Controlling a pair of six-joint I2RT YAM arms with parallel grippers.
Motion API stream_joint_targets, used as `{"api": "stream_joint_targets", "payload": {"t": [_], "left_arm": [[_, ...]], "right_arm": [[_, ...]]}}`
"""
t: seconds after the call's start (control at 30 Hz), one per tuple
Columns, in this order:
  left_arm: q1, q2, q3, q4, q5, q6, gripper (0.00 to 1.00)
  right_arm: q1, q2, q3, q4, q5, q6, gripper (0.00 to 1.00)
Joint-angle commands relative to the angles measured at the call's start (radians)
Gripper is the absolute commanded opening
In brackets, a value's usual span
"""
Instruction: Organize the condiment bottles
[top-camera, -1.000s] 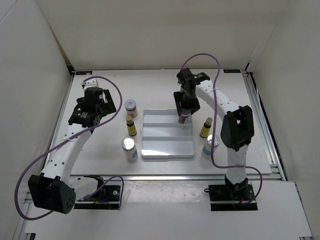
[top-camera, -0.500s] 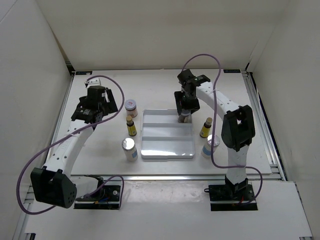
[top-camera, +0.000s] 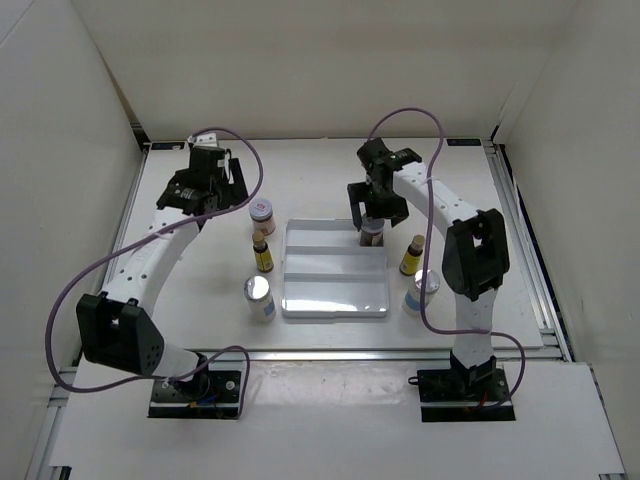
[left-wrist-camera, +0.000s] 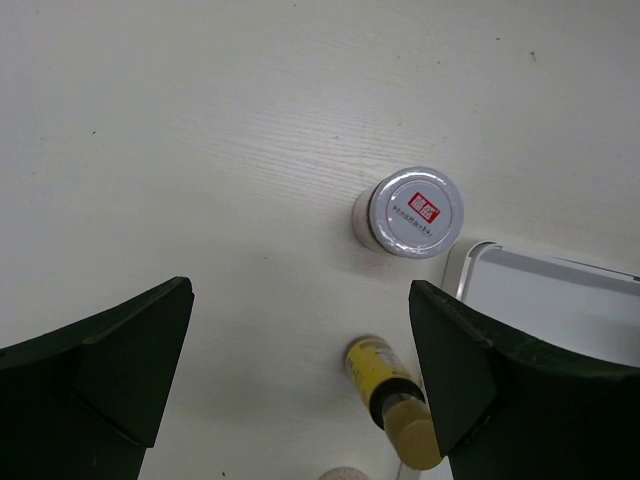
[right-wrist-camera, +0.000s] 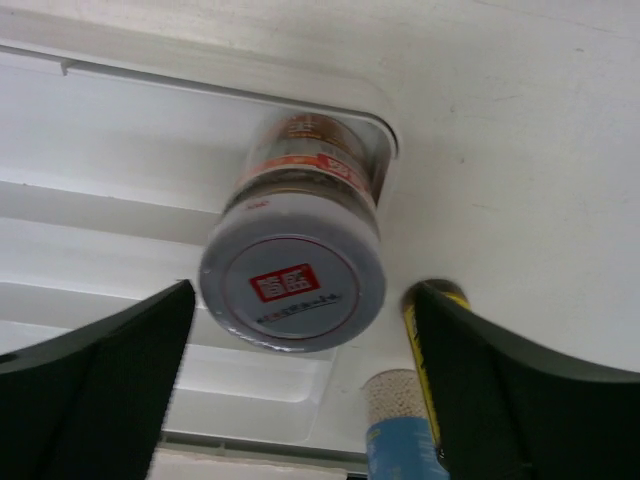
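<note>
Right wrist view: right gripper (right-wrist-camera: 305, 300) is hanging over the tray w/ fingers spread wide, gripping nothing.
Between the fingers: squat jar (right-wrist-camera: 295, 240) is standing free, w/ a gap showing on each side; neither pad appears to be touching it.
Jar location: sitting inside the white tray (right-wrist-camera: 120, 75), tucked into the corner just ahead of the fingertips, close to the rim.
Step (my read): letting go of this jar after placing it; approx. one bottle in, five waiting outside.
Doing it well would mean next rising straight up w/ jaws wide and no sideways drift. The jar is looking slightly tilted here (poss. just lens angle), so a brushing pad could be tipping it onto the rim.
Jar looks: brownish glass, orange-red label band, pale lid w/ a red square mark; squat, so prob. stable once free.
Beside the finger on the view's right: yellow bottle (right-wrist-camera: 425, 350) and white-blue bottle (right-wrist-camera: 400, 435), both off the tray, near each other.
Left wrist view: left gripper (left-wrist-camera: 300, 300) is hovering fully spread, empty.
Ahead of left fingers: second jar (left-wrist-camera: 412, 212) is standing upright on the table (left-wrist-camera: 150, 120), just beside the tray corner, not yet between the fingers.
Nearer the left wrist: second yellow bottle (left-wrist-camera: 390, 400), tan-capped.
Top view, farthest from left hand: second white-blue bottle (top-camera: 260, 297).
</note>
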Motion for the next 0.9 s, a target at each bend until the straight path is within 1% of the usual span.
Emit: {"api": "stream_joint_targets", "payload": {"t": [0.0, 0.03, 0.17, 0.23, 0.3, 0.5, 0.7, 0.87], "left_arm": [[-0.016, 0.049, 0.071, -0.001, 0.079, 0.024, 1.0], [-0.029, 0.064, 0.095, -0.001, 0.09, 0.04, 1.0], [-0.06, 0.149, 0.156, -0.001, 0.124, 0.078, 1.0], [-0.083, 0.207, 0.195, -0.001, 0.166, 0.092, 1.0], [-0.095, 0.263, 0.218, -0.001, 0.166, 0.103, 1.0], [-0.117, 0.365, 0.229, -0.001, 0.095, 0.08, 1.0], [-0.117, 0.451, 0.247, -0.001, 0.026, 0.058, 1.0], [-0.094, 0.517, 0.268, -0.001, 0.047, 0.029, 1.0]], "right_arm": [[-0.003, -0.021, 0.06, -0.03, 0.054, 0.013, 0.97], [-0.003, -0.044, 0.071, -0.03, 0.063, 0.014, 1.0], [-0.003, -0.11, 0.12, -0.03, 0.072, 0.014, 1.0], [-0.003, -0.158, 0.134, -0.03, 0.072, 0.014, 1.0], [-0.003, -0.196, 0.143, -0.03, 0.063, 0.014, 1.0], [-0.012, -0.257, 0.131, -0.03, 0.045, -0.014, 1.0], [-0.012, -0.311, 0.06, -0.019, 0.036, -0.023, 1.0], [-0.012, -0.32, 0.039, -0.019, 0.026, -0.032, 1.0]]}}
